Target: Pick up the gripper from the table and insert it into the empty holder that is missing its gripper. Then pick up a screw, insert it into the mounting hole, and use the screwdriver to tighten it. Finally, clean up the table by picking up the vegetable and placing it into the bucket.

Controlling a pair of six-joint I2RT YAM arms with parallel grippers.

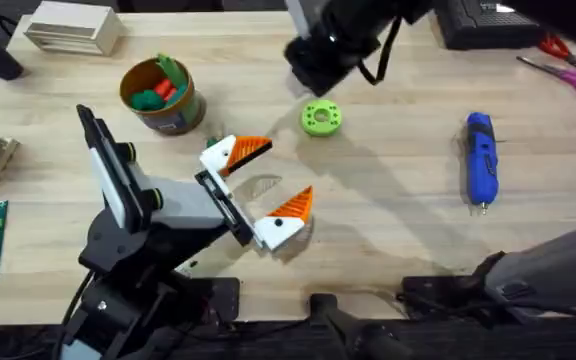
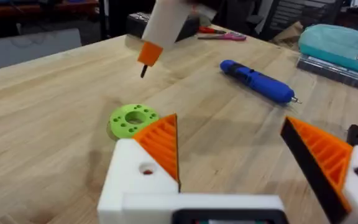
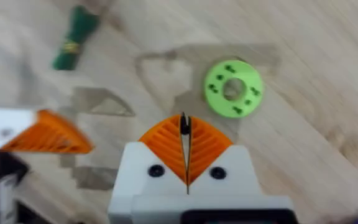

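Note:
My left gripper (image 1: 260, 183) stands open low over the table's middle, and both of its white mounts carry orange fingers (image 2: 160, 144). The loose gripper and a bare holder are out of view. My right gripper (image 3: 184, 134) hangs above the green ring (image 3: 233, 88), shut on a small dark screw (image 2: 143, 71) that points down. The left wrist view shows this right gripper (image 2: 149, 55) farther off. The blue screwdriver (image 1: 480, 155) lies at the right. The dark-green vegetable (image 3: 73, 37) lies on the wood. The orange bucket (image 1: 173, 118) with green and red toys stands at the back left.
The bright-green ring (image 1: 320, 118) lies mid-table beneath my dark right arm (image 1: 333, 45). Scissors (image 1: 568, 65) and a black box (image 1: 483, 25) sit at the back right. A white box (image 1: 68, 28) is at the back left, and a teal case (image 2: 344, 46) lies beyond the screwdriver.

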